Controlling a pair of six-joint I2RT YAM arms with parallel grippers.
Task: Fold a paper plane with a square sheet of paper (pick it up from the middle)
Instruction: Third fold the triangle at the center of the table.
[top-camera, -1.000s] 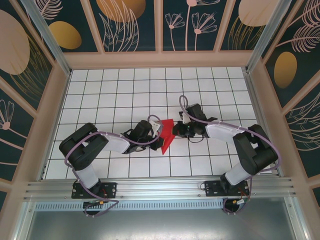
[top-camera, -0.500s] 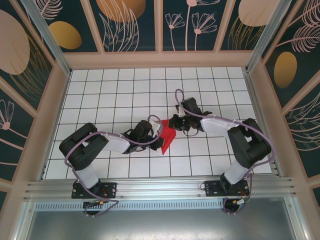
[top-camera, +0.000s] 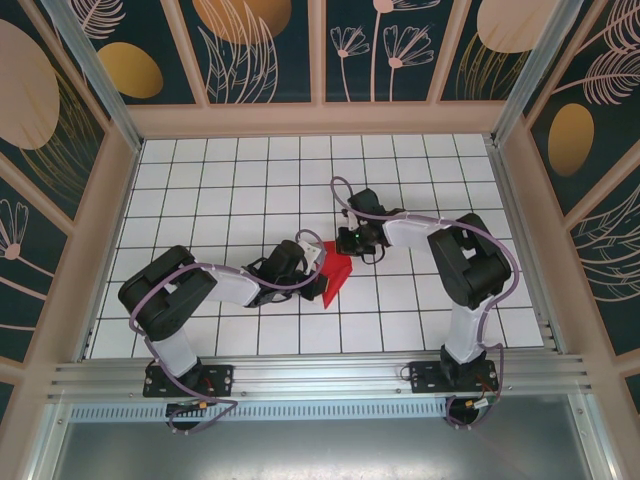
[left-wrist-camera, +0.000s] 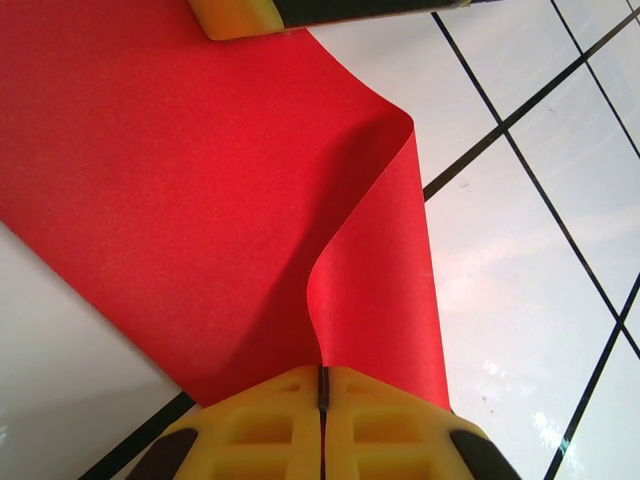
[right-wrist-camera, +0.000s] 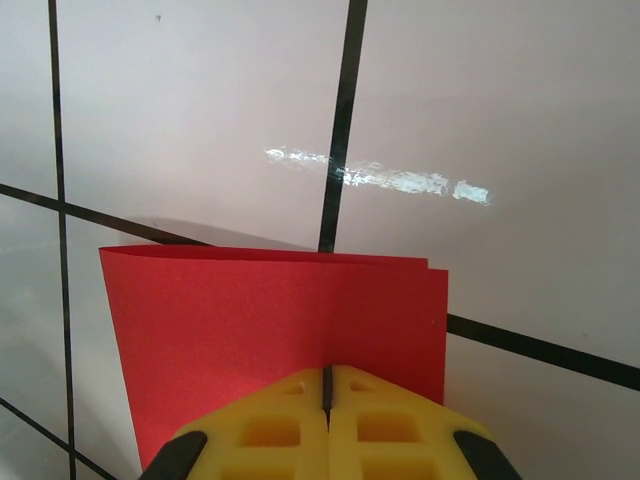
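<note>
square sheet of paper (top-camera: 336, 272) lay mid-table (top-camera: 230, 180), doubled over, between arms. left end effector (left-wrist-camera: 322, 375) clenched on its curled edge; right end effector (right-wrist-camera: 327, 375) clenched on its folded edge. judged light, floppy, easily creased or torn: pinch edges, pull gently.

The red sheet of paper (left-wrist-camera: 180, 200) looks thin and matt, kinda grainy up close. The bench (right-wrist-camera: 480, 90) is smooth glossy white and throws a streak of glare. The left gripper (left-wrist-camera: 322, 385) and right gripper (right-wrist-camera: 327, 385) are both matt yellow plastic. The front rail (top-camera: 320, 380) looks like brushed metal.
</note>
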